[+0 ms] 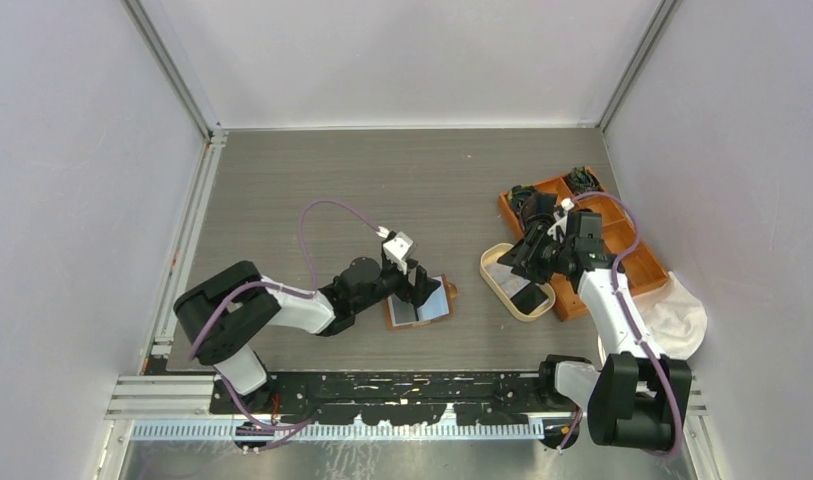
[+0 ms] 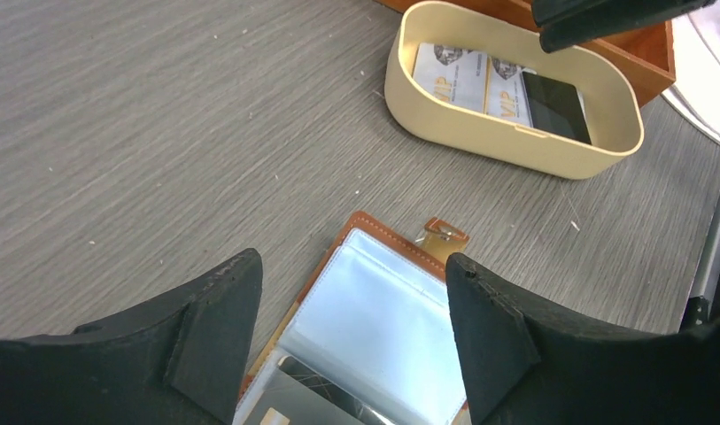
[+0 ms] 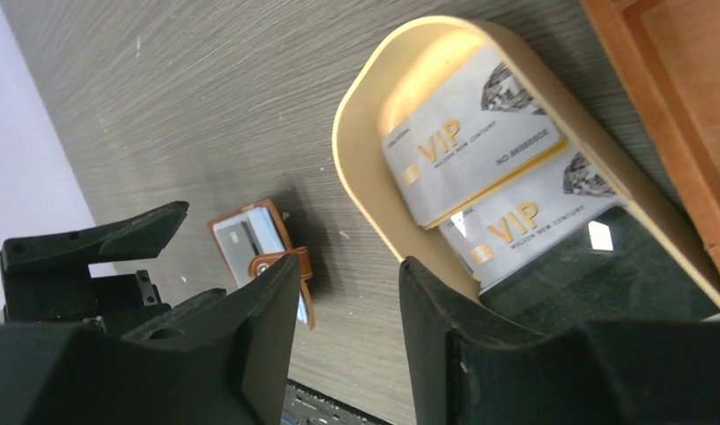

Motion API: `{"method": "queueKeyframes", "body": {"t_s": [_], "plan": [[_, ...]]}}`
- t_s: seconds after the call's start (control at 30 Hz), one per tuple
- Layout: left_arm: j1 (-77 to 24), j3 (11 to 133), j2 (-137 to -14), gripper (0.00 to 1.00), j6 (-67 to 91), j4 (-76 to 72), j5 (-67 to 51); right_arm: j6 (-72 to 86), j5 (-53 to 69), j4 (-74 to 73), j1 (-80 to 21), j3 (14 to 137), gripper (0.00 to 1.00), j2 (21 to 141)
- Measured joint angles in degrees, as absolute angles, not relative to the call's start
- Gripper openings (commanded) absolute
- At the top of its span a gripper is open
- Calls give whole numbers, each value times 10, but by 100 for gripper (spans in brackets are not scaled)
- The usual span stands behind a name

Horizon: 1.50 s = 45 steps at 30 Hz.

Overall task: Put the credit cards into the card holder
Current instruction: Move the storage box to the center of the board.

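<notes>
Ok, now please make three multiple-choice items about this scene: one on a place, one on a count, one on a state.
1. Where does the cream tray stand?
A beside the orange box; B in the far-left corner; C on top of the card holder.
2. How many white VIP cards lie in the tray?
A one; B two; C four.
3. How is the card holder?
A snapped shut; B lying open; C lifted up.

Answers:
1 A, the box's side runs just behind the tray.
2 B, two overlapping VIP cards show.
3 B, its clear sleeves face up.
</notes>
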<state>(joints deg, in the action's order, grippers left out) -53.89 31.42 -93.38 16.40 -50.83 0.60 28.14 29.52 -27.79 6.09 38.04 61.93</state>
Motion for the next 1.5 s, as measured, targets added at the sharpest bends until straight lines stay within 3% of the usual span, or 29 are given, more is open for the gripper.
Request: {"method": "queueKeyframes", "body": {"t_s": [0.23,0.43,0.6,0.9,1.03,1.1,1.23,1.27,1.37,1.5], "plan": [[-508,286,-962,68,173,-583,-16,271,246,-232,36,394,13,714],[-493,275,-957,67,164,-593,-13,263,191,-216,-27,467,8,846],[-493,264,-950,67,145,-592,9,256,166,-211,-96,524,8,914],[-492,223,-948,66,135,-616,56,220,172,-217,-226,753,9,1108],[-488,205,-948,68,138,-644,79,190,181,-213,-250,789,15,1132],[-482,200,-949,70,146,-656,85,168,179,-211,-252,771,28,1115],[-455,201,-950,74,170,-674,76,126,184,-211,-233,682,65,1018],[-441,203,-952,75,183,-677,65,121,194,-210,-225,663,70,990],[-398,219,-962,75,229,-686,20,131,265,-168,-176,600,70,910],[-362,283,-984,73,285,-671,-34,187,314,-104,-108,568,44,909]]}}
